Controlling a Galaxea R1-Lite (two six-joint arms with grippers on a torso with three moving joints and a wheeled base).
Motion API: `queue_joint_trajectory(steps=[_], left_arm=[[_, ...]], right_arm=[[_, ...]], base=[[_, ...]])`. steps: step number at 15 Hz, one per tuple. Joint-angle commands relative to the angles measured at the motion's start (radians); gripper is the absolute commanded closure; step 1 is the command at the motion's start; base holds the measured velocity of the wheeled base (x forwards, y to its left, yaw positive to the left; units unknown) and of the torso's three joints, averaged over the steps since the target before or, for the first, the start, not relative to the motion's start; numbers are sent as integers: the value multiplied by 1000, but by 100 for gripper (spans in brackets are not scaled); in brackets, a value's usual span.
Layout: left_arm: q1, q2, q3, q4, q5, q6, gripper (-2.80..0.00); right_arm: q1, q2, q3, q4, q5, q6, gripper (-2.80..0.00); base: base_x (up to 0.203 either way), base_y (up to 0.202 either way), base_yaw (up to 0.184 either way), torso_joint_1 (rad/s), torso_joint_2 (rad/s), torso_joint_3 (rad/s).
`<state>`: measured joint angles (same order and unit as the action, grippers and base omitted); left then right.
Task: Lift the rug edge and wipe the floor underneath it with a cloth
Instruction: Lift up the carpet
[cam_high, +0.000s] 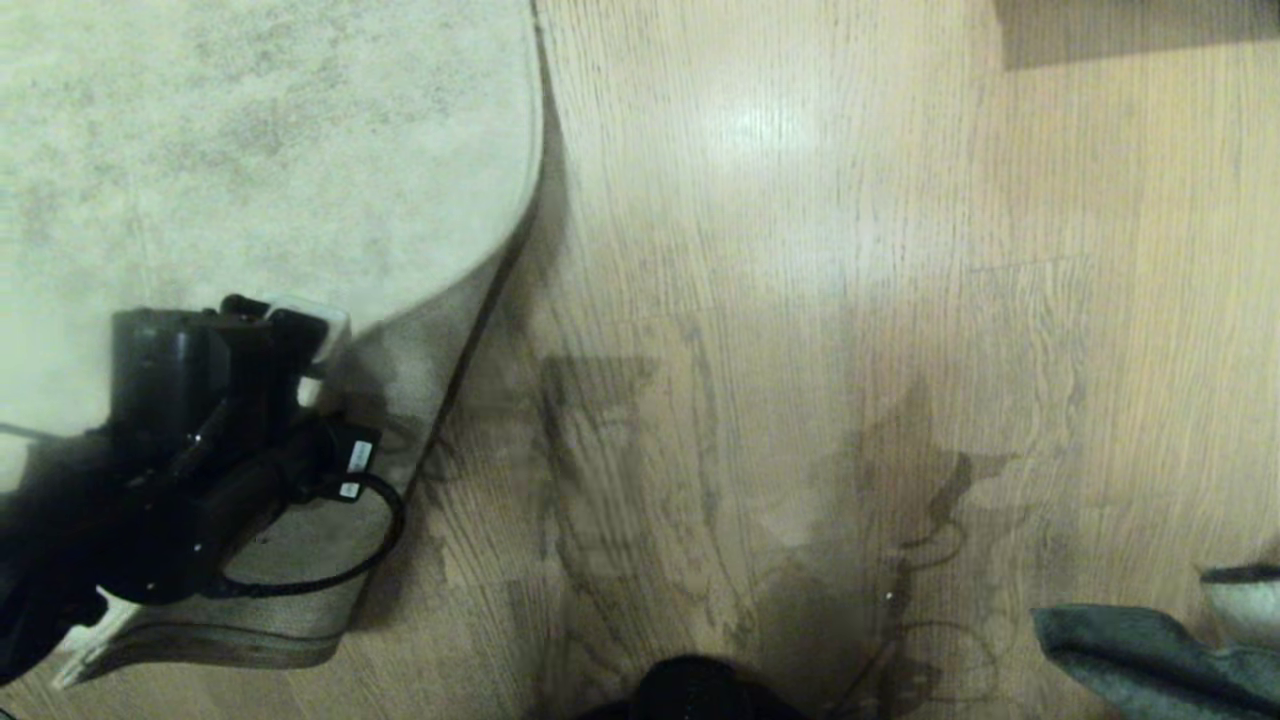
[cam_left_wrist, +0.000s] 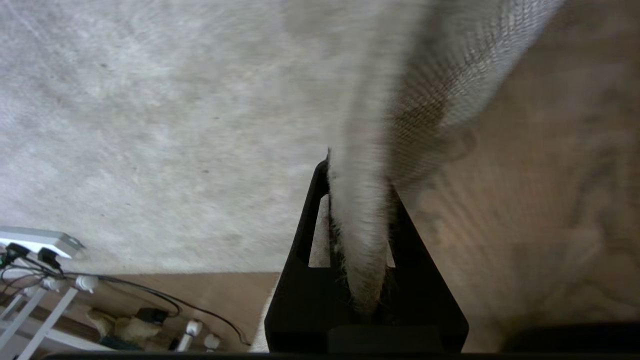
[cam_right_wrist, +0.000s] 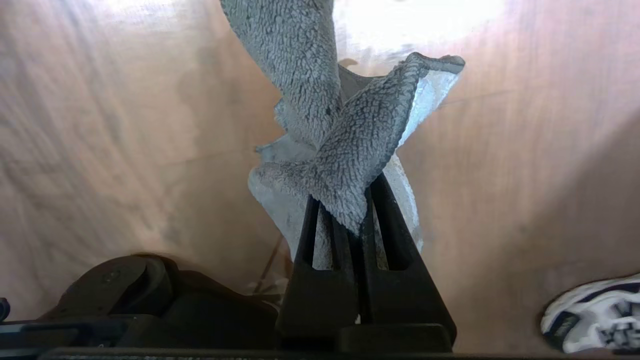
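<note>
My left gripper (cam_left_wrist: 357, 172) is shut on the rug edge (cam_left_wrist: 361, 225), whose pile fills the gap between the black fingers (cam_left_wrist: 307, 215). The edge is held up off the floor (cam_high: 800, 300), so the rug's tan woven backing (cam_high: 420, 400) shows beside my left arm (cam_high: 200, 430). The rest of the beige-grey rug (cam_high: 250, 150) lies flat at the upper left. My right gripper (cam_right_wrist: 347, 192) is shut on the cloth (cam_right_wrist: 350, 135), grey and fluffy with a pale underside, hanging above bare floor (cam_right_wrist: 125, 125). In the head view the cloth (cam_high: 1140, 655) shows at the lower right corner.
A white power strip (cam_left_wrist: 40, 242) with plugs and cables lies past the rug's far border. A shoe (cam_right_wrist: 595, 315) stands on the floor near my right arm. My dark base (cam_high: 700, 690) shows at the lower middle, with shadows on the planks ahead of it.
</note>
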<state>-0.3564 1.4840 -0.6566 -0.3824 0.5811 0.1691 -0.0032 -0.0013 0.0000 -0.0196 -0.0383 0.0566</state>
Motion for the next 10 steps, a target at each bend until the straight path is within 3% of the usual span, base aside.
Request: queue_joint_trajectory(steps=[1,10], left_arm=[[0,1,5,0,5,1,0],[3,1,4,0,6,-17,0]], right_arm=[[0,1,0,0,0,0,0],[0,1,0,0,0,0,0]], base=[[0,195,-3,-6,2,2],[0,174,-3,3,4,3]])
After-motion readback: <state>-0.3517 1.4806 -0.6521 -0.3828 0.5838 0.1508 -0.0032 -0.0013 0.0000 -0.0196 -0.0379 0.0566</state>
